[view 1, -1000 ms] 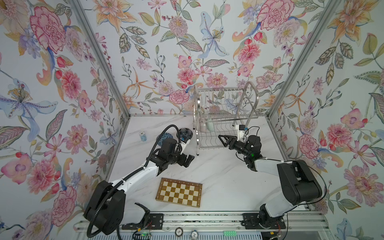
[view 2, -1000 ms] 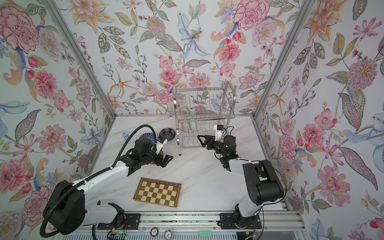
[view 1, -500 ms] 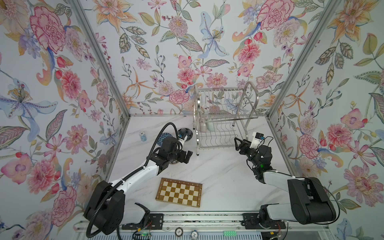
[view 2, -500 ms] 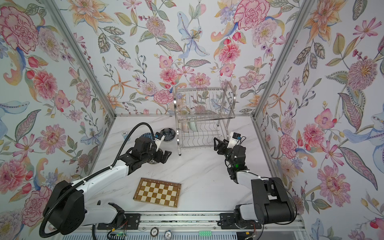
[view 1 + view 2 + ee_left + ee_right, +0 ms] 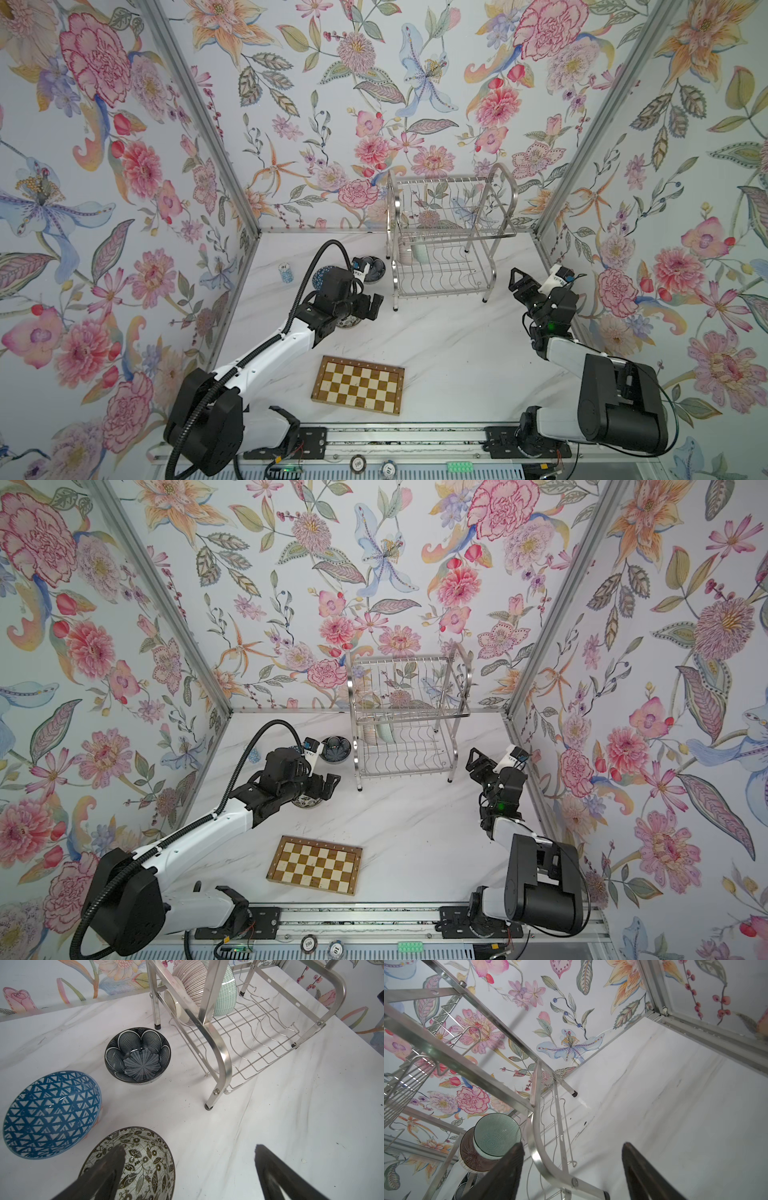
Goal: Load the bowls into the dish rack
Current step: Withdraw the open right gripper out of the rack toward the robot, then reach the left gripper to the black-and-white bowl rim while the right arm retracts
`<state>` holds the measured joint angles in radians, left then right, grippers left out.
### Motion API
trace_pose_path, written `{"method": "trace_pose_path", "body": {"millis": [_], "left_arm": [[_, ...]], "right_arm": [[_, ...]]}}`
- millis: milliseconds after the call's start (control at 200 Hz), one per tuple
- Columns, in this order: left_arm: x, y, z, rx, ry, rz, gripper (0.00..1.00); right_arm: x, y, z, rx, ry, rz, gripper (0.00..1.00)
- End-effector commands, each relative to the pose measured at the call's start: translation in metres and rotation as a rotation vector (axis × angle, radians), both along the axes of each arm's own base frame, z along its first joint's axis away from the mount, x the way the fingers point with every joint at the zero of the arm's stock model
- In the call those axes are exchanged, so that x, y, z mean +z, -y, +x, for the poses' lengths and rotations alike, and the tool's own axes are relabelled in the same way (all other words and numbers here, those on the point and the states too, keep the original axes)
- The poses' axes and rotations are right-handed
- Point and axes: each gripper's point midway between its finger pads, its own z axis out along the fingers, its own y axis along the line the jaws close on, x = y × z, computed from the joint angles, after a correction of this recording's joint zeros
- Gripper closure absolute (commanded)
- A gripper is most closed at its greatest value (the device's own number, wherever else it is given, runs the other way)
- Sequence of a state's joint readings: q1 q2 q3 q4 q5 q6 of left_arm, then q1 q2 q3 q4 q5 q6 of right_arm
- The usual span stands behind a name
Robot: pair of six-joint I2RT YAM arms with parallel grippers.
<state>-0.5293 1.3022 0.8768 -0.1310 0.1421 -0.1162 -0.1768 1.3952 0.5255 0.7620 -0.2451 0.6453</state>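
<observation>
In both top views the rack stands at the back of the bench. A lined bowl and a green bowl stand on edge at the left end of its lower tier. The left fingers hang spread over the floral bowl, gripping nothing. The navy bowl and blue bowl sit on the bench just behind. The right fingers are spread and empty, near the rack's right side. A chessboard lies in front.

In the left wrist view, one finger is over the floral bowl's inside and the other is over bare bench. The blue and navy bowls sit upright, apart from each other.

In the right wrist view, the fingers are parted with nothing between them. The rack's arched leg is close by, and the green bowl nests against the lined one.
</observation>
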Motion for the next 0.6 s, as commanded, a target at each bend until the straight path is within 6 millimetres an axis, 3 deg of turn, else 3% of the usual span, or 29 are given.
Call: {"method": "trace_pose_path", "body": {"millis": [0, 215, 380, 595], "left_arm": [[0.022, -0.006, 0.003, 0.034, 0.011, -0.041, 0.01], [0.032, -0.023, 0.009, 0.094, 0.014, -0.109, 0.01], [0.026, -0.041, 0.019, 0.193, -0.055, -0.164, 0.01], [0.017, -0.045, 0.028, 0.243, -0.107, -0.192, 0.01]], "right_arm": [[-0.018, -0.004, 0.01, 0.037, -0.133, 0.046, 0.25], [-0.037, -0.008, 0.024, 0.081, -0.272, 0.052, 0.25], [-0.051, -0.016, 0.026, 0.137, -0.361, 0.051, 0.25], [-0.057, -0.033, 0.024, 0.201, -0.42, 0.019, 0.25]]}}
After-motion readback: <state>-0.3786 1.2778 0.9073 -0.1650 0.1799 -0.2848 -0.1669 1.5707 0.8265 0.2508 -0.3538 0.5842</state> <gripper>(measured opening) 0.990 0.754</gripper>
